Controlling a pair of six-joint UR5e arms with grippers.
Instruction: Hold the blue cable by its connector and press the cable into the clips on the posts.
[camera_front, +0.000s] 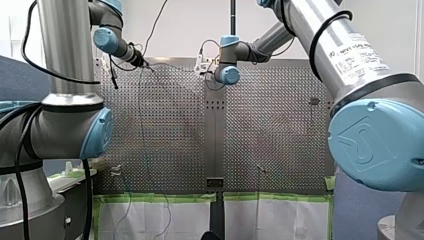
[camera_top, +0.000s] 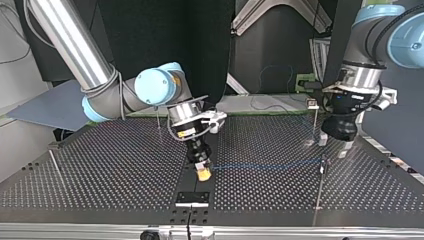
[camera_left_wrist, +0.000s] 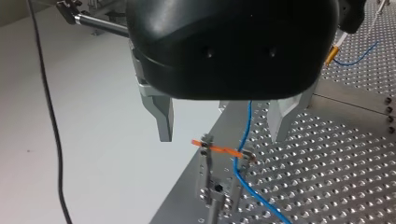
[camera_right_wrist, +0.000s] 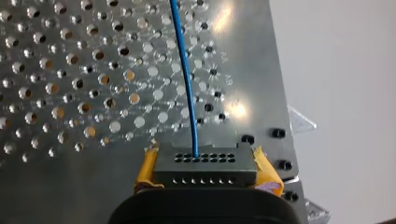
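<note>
— So, how far along is this looking?
— Early, I'm guessing. My right hand (camera_top: 202, 172) is clamping the connector (camera_right_wrist: 205, 163) between its yellow pads (camera_right_wrist: 266, 171), low over the middle of the surface (camera_top: 100, 165). The blue cable (camera_top: 265, 165) is running from it toward the top view's right, just above the holes.
— Is it sitting in a clip yet?
— I'm not managing to tell. In the left wrist view it is passing right beside the orange-tipped clip (camera_left_wrist: 219, 149) on a post (camera_left_wrist: 208, 191). Whether it is seated or only touching, I cannot say. My left hand (camera_left_wrist: 222, 123) is hovering above that clip, its metal fingers (camera_left_wrist: 161, 116) standing apart and gripping nothing.
— So what is remaining?
— Pressing the cable down there, I'm judging, then routing it to the others. A second post (camera_top: 314, 125) is standing just beside my left hand in the top view, with a fixture at its top.
— And the room?
— The perforated metal surface is carrying thin posts here and there. Green tape (camera_front: 160, 197) is edging its near side in the front view, and dark panels (camera_top: 150, 30) are closing off the far side in the top view.
</note>
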